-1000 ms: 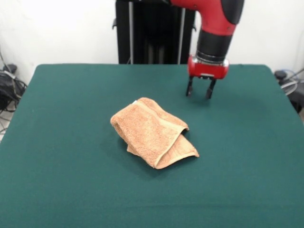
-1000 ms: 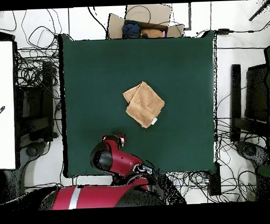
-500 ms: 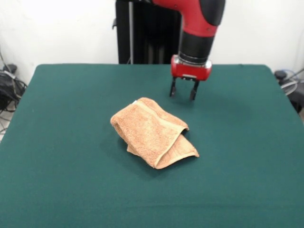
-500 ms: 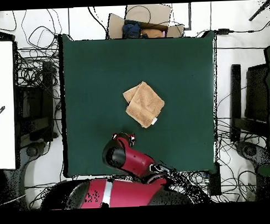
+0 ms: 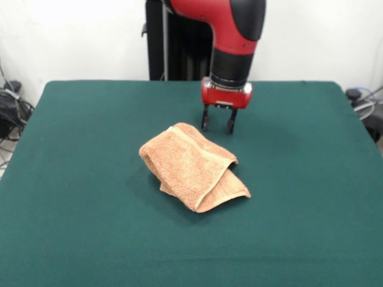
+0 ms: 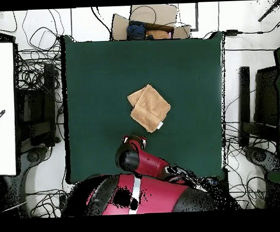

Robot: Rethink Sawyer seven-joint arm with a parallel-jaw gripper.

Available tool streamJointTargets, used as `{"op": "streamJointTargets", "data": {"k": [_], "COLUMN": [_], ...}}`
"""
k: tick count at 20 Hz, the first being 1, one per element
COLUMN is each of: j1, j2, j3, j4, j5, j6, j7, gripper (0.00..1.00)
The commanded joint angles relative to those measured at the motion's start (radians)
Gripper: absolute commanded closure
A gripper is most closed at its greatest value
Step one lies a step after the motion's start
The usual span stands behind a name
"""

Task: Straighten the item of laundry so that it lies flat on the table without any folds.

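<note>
The item of laundry (image 5: 191,165) is a peach-orange towel, folded over on itself in a thick bundle near the middle of the dark green table (image 5: 72,179). Seen from above, the towel (image 6: 149,107) shows a white tag at its lower right corner. My gripper (image 5: 217,127) hangs open just behind the towel's far edge, its two dark fingers pointing down with nothing between them. In the overhead view the gripper (image 6: 136,141) sits under the red arm, a short way below the towel.
A cardboard box (image 6: 147,22) with cloth items sits off the table's far edge in the overhead view. Cables and equipment (image 6: 36,101) line both sides of the table.
The arm has swung leftward in the front view and come closer to the towel's far edge. The towel has not moved.
</note>
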State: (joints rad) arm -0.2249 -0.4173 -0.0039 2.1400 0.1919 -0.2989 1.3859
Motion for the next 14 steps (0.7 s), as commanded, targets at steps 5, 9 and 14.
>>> {"op": "streamJointTargets", "data": {"k": [5, 9, 14], "j1": [-0.049, -0.049, -0.039], "j2": [0.129, 0.162, 0.169], "j3": [0.037, 0.029, 0.019], "j4": [-0.218, -0.250, -0.280], "j5": [-0.056, -0.076, -0.080], "j6": [0.046, 0.013, 0.006], "j7": [0.127, 0.145, 0.159], "gripper": [0.00, 0.00, 0.00]}}
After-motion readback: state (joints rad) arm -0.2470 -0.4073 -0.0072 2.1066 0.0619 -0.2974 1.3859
